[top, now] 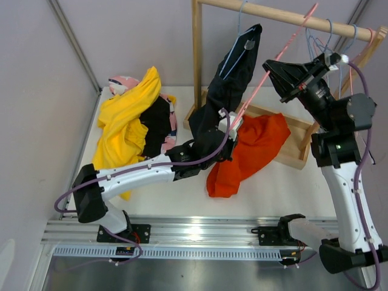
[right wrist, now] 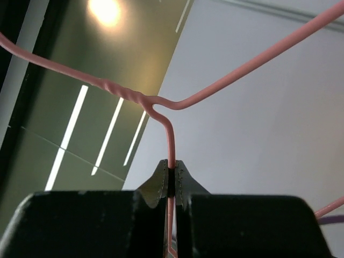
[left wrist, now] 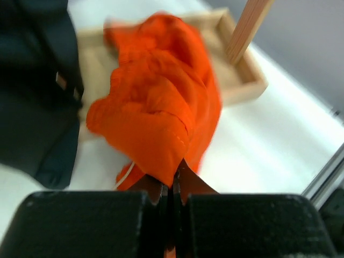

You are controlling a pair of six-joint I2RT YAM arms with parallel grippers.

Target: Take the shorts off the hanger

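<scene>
Your left gripper (left wrist: 173,185): low, stretched forward, pinching orange-red shorts (left wrist: 161,107).
Your right gripper (right wrist: 171,174): raised, clamped on pink hanger (right wrist: 171,134).
Shorts (top: 124,121): five pairs.

The orange-red shorts (left wrist: 161,107) are soft matt cloth, the pink hanger (right wrist: 170,134) smooth thin wire, the rack (top: 197,60) pale unpainted wood, the desk (top: 285,189) smooth white.

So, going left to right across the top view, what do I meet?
Yellow shorts → black shorts → dark grey shorts → orange-red shorts → right gripper, shut on the pink hanger.
</scene>
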